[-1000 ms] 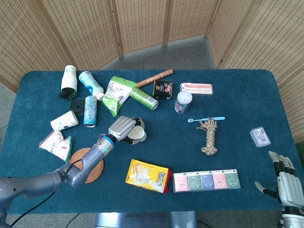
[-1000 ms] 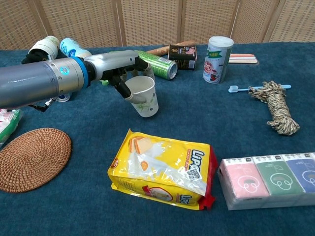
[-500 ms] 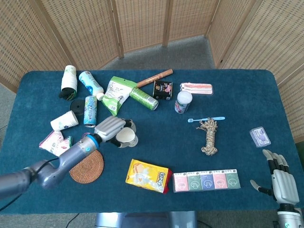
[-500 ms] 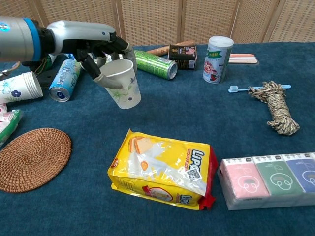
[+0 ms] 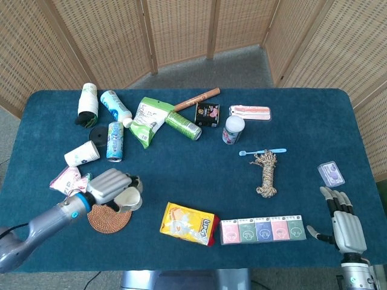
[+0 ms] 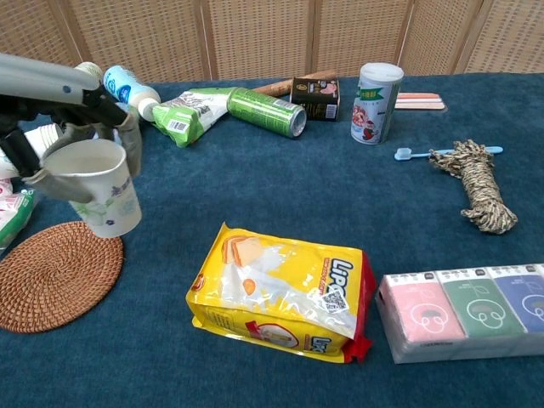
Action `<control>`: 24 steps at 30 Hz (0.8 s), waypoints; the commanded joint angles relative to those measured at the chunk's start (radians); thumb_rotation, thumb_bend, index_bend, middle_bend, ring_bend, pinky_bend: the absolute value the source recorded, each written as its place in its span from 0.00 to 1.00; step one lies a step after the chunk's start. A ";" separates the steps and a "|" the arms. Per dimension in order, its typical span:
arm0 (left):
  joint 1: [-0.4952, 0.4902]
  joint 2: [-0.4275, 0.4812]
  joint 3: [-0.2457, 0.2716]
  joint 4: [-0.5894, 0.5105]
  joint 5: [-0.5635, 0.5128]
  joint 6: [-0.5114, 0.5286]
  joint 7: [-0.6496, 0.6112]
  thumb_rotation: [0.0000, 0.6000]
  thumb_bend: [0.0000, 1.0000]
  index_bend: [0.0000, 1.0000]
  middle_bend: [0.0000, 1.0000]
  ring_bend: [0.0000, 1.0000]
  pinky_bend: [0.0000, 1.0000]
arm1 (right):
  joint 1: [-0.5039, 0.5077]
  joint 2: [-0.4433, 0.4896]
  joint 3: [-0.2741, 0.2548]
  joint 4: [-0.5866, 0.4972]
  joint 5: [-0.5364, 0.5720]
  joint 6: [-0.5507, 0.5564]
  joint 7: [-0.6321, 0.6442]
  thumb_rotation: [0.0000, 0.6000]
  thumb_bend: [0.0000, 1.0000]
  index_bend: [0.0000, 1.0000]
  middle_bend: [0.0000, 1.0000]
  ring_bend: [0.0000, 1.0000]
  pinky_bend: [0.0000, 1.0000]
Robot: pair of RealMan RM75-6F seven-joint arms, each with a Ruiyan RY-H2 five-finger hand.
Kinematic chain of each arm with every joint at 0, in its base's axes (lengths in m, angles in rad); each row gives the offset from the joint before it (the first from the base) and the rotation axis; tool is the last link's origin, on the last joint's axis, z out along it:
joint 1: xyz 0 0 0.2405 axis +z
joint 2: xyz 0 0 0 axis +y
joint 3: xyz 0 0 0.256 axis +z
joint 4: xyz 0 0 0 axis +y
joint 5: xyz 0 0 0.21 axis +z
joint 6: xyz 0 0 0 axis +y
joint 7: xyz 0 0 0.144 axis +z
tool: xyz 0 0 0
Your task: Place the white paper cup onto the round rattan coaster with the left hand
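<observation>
My left hand [image 5: 109, 186] [image 6: 72, 140] grips the white paper cup [image 6: 98, 184] [image 5: 129, 198] and holds it in the air, mouth up and a little tilted. The cup hangs just over the right rim of the round rattan coaster [image 6: 53, 274] [image 5: 107, 218], which lies flat near the table's front left. My right hand [image 5: 343, 222] hovers at the front right corner, fingers apart, nothing in it.
A yellow snack bag [image 6: 282, 291] lies right of the coaster, a row of tissue packs [image 6: 463, 312] beyond it. Another paper cup [image 5: 82, 153], cans [image 5: 115, 141], a green pouch [image 6: 187, 116] and bottles crowd the back left. A rope coil [image 6: 478, 184] lies at the right.
My left hand has carried the cup leftward and toward the front, from mid-table to just over the coaster's right edge. The right hand has shifted slightly inward.
</observation>
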 commanded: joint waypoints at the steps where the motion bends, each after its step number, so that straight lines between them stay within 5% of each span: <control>1: 0.024 0.041 0.037 -0.031 -0.009 -0.004 0.049 0.94 0.33 0.38 0.36 0.42 0.62 | 0.002 -0.006 -0.003 0.003 0.002 -0.004 -0.002 1.00 0.22 0.01 0.00 0.00 0.00; 9: 0.052 0.078 0.101 -0.044 -0.082 -0.016 0.196 0.95 0.33 0.37 0.36 0.42 0.61 | 0.000 -0.006 -0.003 0.011 0.010 0.001 0.006 1.00 0.22 0.01 0.00 0.00 0.00; 24: 0.042 -0.032 0.136 0.029 -0.288 0.030 0.419 0.95 0.33 0.34 0.33 0.40 0.58 | -0.005 -0.004 -0.009 0.027 0.015 0.003 0.029 1.00 0.22 0.01 0.00 0.00 0.00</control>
